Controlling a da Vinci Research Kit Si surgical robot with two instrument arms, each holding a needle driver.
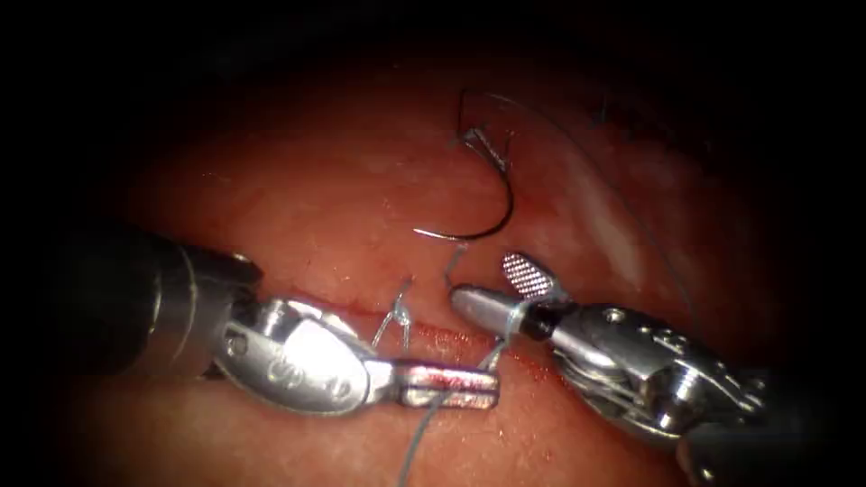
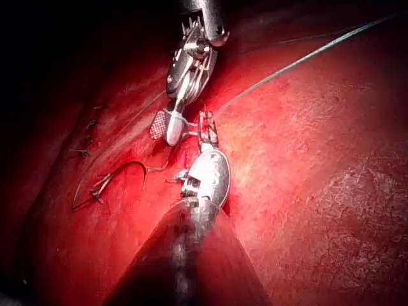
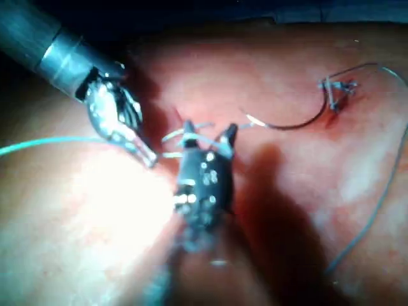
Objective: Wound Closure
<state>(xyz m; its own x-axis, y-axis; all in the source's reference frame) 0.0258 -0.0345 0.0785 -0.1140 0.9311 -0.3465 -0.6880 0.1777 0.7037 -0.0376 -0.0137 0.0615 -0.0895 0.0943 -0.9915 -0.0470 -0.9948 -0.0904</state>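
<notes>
The needle [image 1: 492, 194] lies free on the tissue [image 1: 316, 189], beyond the cut [image 1: 433, 334] — nearer the right end effector [image 1: 492, 287], spread wide, empty; the left end effector [image 1: 451, 385] clamps the thread [image 1: 419, 442].

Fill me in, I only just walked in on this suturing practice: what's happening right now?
The left tool has its jaws shut on the thread just over the cut in the tissue. The right tool sits beside it with jaws open, thread wrapped around it, holding nothing. The curved needle lies free on the tissue beyond the cut, held by neither tool, near an earlier stitch.
</notes>
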